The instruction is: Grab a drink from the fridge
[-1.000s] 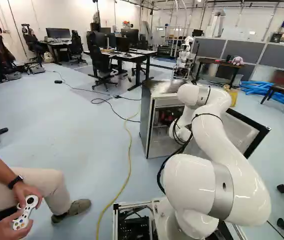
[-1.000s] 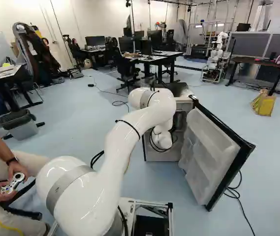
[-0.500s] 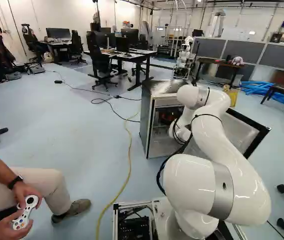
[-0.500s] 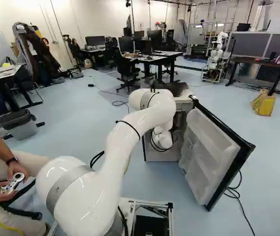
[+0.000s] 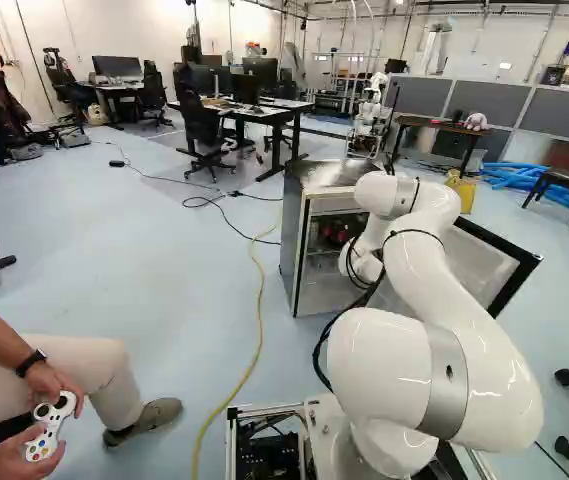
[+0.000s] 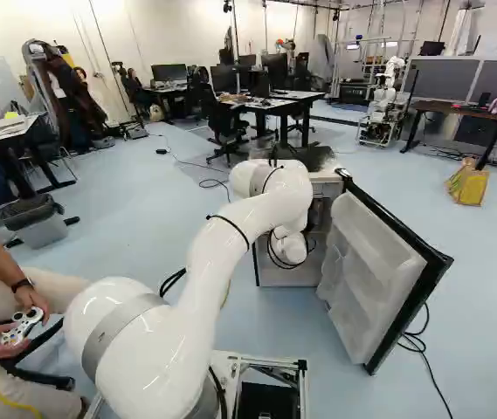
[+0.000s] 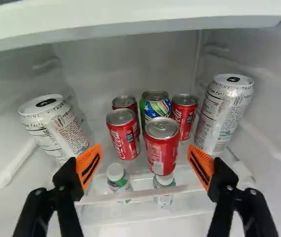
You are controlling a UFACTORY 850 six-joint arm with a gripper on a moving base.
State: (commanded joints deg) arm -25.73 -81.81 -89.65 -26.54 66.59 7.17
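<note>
Four red soda cans (image 7: 122, 134): in the fridge (image 5: 290, 245), standing on its shelf (image 7: 140, 194); the foremost can (image 7: 162, 150), the landmark here, looks the likeliest drink, though the task names none.
Green-and-blue patterned can (image 7: 156, 106): behind the foremost can, amid the other red ones.
Tall white cans (image 7: 225, 113): one out to each side of the foremost can, apart from it.
White-capped bottles (image 7: 117, 178): lower than the foremost can.
End effector (image 7: 145, 167): spread wide, holding nothing; its orange pads (image 7: 89, 167) stand short of the foremost can and to either side.
White arm (image 6: 252, 218): reaches into the fridge towards the foremost can.
Fridge door (image 6: 370, 279): swung open, outward of the foremost can.
Step in hand: lining up for the grasp, I judge.
Next move: centre on the foremost can, ease ahead until the pads flank it, then close without nudging its neighbours.
</note>
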